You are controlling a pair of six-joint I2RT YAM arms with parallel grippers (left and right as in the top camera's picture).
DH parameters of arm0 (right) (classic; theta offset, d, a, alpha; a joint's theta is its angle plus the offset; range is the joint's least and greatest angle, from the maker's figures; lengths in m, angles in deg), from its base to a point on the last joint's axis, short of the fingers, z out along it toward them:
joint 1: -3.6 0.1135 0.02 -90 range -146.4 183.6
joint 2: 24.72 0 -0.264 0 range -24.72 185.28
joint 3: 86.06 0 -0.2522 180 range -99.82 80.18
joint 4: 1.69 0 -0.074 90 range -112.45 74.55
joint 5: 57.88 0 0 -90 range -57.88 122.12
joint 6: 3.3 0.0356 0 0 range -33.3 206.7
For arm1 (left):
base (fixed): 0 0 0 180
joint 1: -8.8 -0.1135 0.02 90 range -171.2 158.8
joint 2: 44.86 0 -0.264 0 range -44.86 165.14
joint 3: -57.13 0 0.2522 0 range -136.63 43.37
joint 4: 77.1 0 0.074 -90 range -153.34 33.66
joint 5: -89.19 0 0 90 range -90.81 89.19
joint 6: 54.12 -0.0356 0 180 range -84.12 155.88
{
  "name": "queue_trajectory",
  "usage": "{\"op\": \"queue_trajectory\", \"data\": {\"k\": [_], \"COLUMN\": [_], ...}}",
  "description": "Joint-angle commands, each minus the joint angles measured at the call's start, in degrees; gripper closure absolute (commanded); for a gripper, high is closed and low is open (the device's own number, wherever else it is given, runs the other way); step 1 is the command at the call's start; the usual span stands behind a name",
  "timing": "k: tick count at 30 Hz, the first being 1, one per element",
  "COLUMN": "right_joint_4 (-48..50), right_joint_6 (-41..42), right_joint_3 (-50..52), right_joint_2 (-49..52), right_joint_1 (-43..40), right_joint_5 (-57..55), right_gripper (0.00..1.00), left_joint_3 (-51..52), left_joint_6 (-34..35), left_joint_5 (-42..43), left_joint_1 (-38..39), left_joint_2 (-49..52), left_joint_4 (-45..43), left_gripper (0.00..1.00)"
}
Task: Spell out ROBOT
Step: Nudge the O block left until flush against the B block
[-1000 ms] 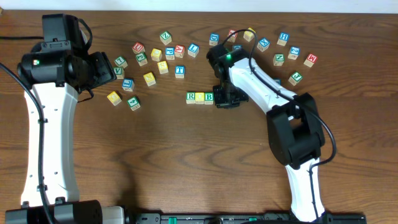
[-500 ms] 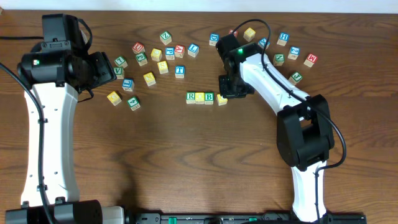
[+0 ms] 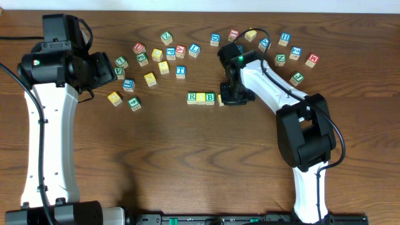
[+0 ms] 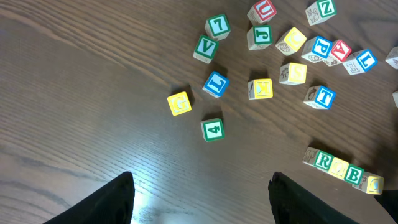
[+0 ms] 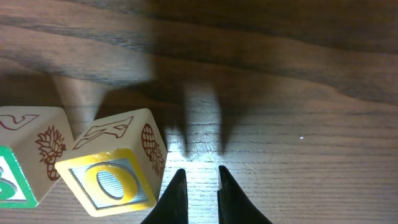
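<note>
My right claw [image 5: 199, 180] hangs nearly closed and empty, just right of the yellow O cube [image 5: 112, 180]. That cube ends the row of R cube [image 3: 192, 97], yellow cube [image 3: 200, 98] and B cube [image 3: 210, 97]. The blue T cube [image 3: 180, 71] sits apart, farther back. My left claw [image 4: 202, 183] gapes wide, empty.

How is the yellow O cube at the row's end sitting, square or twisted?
Twisted. In the right wrist view the yellow O cube sits turned at an angle to the B cube beside it, not square with it.
</note>
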Motion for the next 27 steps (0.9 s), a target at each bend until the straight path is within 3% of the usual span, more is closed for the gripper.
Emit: {"op": "queue_trajectory", "data": {"k": [1,27], "right_joint_4": [0.5,1.9], "right_joint_6": [-1.2,-4.2], "right_joint_3": [0.2,0.2], "right_joint_2": [-0.3,-0.3], "right_joint_1": [0.4,1.7], "right_joint_5": [0.9,1.0], "right_gripper": [0.88,0.87], "left_joint_3": [0.7,0.7], "left_joint_6": [0.5,0.5], "left_joint_5": [-0.1,-0.1], "left_joint_1": [-0.2,-0.2], "left_joint_2": [0.6,0.6], "left_joint_4": [-0.1,-0.3], "left_gripper": [0.32,0.32]}}
